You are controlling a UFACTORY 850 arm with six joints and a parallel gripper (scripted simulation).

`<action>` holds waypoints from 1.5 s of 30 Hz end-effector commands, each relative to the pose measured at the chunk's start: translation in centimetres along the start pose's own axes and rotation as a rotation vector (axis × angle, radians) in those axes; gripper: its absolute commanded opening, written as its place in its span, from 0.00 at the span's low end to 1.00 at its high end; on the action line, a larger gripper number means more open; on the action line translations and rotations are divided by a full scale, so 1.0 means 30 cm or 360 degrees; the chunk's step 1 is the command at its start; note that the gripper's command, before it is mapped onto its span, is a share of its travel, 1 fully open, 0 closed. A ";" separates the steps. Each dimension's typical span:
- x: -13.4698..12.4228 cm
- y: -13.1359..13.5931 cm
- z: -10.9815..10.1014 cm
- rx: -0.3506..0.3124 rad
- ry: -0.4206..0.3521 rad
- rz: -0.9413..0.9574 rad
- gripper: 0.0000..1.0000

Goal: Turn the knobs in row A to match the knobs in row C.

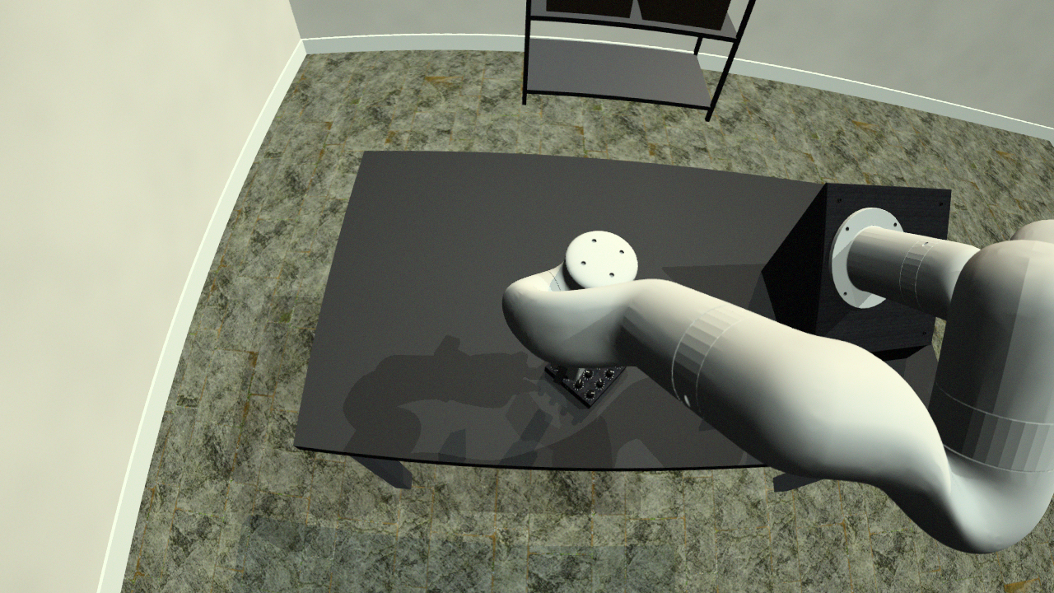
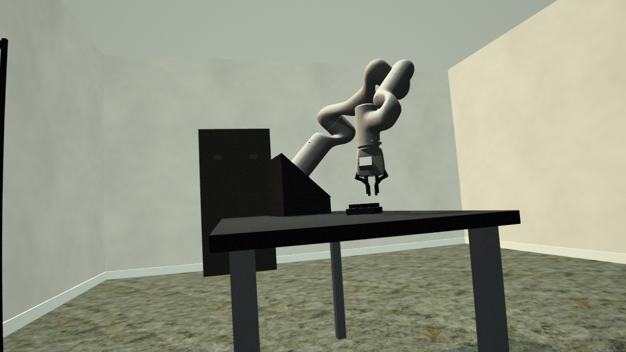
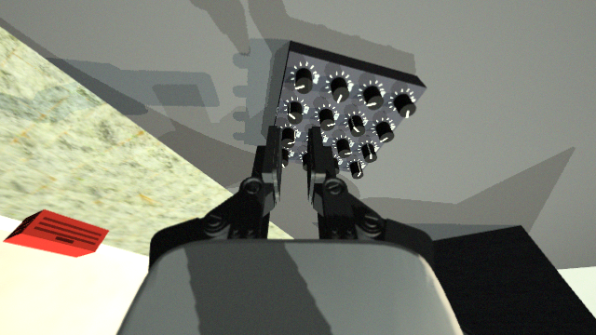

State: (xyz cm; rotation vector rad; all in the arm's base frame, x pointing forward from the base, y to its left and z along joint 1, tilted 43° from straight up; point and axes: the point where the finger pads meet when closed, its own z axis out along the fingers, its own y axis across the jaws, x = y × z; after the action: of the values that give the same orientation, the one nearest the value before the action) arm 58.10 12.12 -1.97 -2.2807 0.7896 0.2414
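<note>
The knob box (image 1: 589,384) (image 2: 364,209) (image 3: 354,109) is a small dark panel with several black knobs in rows, each with a white line and a ring of white marks. It stands on the dark table (image 1: 442,221) (image 2: 350,227) (image 3: 489,93) near the front edge. My gripper (image 2: 371,192) (image 3: 294,142) hangs a short way above the box, over its near left corner in the wrist view. Its fingers are nearly shut, with a narrow gap and nothing between them. In the overhead view the arm hides most of the gripper and part of the box.
The arm's black wedge-shaped base (image 1: 803,273) (image 2: 293,188) stands at the table's right end. A tall black cabinet (image 2: 234,175) stands behind it. A metal shelf (image 1: 626,66) stands by the far wall. A red object (image 3: 56,233) shows off the table.
</note>
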 end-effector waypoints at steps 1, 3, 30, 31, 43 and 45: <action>0.002 -0.002 -0.003 0.0001 0.0002 -0.0001 0.19; 0.002 -0.002 -0.003 0.0001 0.0002 -0.0001 0.19; 0.002 -0.002 -0.359 0.0001 0.0003 -0.0001 1.00; 0.002 -0.002 -0.359 0.0001 0.0003 -0.0001 1.00; 0.002 -0.002 -0.381 0.0001 0.0003 -0.0001 1.00; 0.002 -0.002 -0.381 0.0001 0.0003 -0.0001 1.00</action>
State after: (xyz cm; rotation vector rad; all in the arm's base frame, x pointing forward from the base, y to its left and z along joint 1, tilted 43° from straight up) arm 57.53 4.47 6.39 -2.2807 0.7896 0.2416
